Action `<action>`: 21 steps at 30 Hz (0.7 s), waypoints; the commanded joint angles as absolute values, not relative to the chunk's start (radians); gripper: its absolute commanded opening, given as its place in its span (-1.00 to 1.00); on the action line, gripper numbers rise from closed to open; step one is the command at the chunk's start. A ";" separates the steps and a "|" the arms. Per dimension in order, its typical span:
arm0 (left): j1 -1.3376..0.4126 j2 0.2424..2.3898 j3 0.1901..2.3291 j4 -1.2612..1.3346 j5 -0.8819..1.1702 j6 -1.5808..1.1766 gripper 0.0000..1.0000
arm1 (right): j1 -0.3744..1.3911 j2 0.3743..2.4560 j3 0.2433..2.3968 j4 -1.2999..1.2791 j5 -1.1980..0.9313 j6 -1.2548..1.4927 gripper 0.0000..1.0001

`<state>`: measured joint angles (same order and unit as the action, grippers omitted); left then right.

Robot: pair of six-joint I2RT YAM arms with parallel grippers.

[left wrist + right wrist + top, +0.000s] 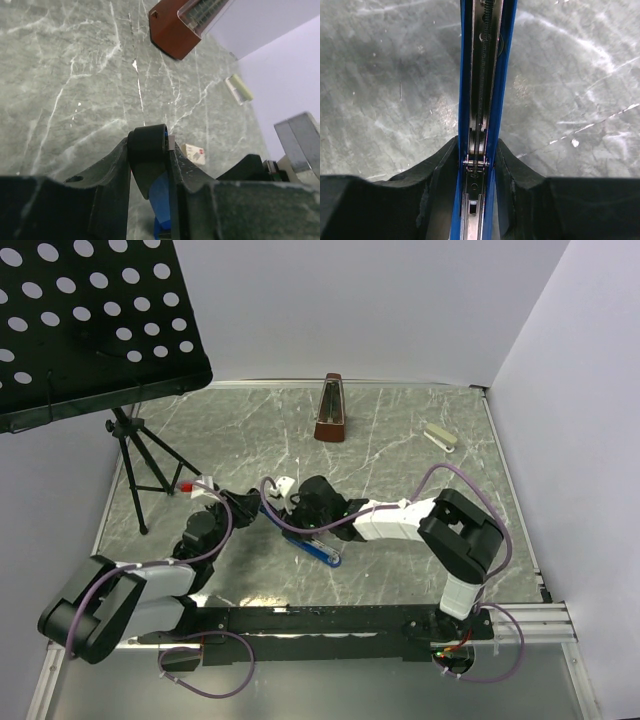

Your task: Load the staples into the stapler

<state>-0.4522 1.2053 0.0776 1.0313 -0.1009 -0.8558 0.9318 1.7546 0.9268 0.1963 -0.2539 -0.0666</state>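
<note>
Right tool (477,150) clamped on stapler (482,75), left tool (149,151) apparently too, staples (194,152) just beside

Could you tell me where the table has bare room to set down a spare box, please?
Bare marble lies between the tripod and metronome, and between metronome and pale stapler. Crowded mid-table: left claw and right claw hold the blue stapler, staples box beside.

Left end effector (252,508), right end effector (298,519) at blue stapler (325,554)

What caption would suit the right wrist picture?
Right hand clamps the opened blue stapler, spring showing, over a grey marble table.
</note>
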 commanded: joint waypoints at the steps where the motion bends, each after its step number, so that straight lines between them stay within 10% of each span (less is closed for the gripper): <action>1: -0.495 1.160 0.110 0.876 -0.228 -0.647 -0.92 | 0.930 1.671 0.953 0.198 -0.236 -0.058 -0.01; 21: -0.695 0.979 0.153 0.637 -0.568 -0.494 -0.93 | 0.925 1.336 0.546 0.213 -0.137 0.046 0.20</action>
